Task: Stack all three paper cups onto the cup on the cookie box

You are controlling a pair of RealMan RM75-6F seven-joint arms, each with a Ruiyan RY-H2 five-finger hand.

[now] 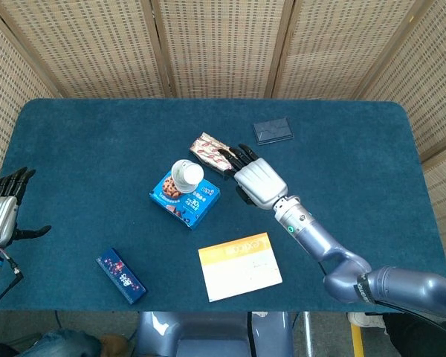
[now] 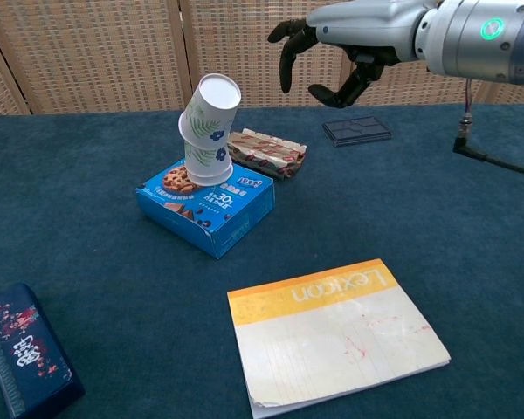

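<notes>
A stack of white paper cups with blue flower prints point(image 2: 208, 131) stands on the blue cookie box point(image 2: 205, 206), its upper part leaning to the right. From above, the cup stack point(image 1: 186, 175) shows its closed white base over the cookie box point(image 1: 184, 198). My right hand point(image 1: 259, 182) hovers right of the stack, empty, fingers apart; the chest view has that right hand point(image 2: 354, 39) high above the table. My left hand point(image 1: 1, 212) is open at the table's left edge, far from the cups.
A brown snack packet point(image 2: 265, 153) lies just behind the box. A dark flat case point(image 2: 356, 130) sits at the back. A yellow-and-white booklet point(image 2: 336, 329) lies in front, and a dark blue box point(image 2: 22, 358) at the front left.
</notes>
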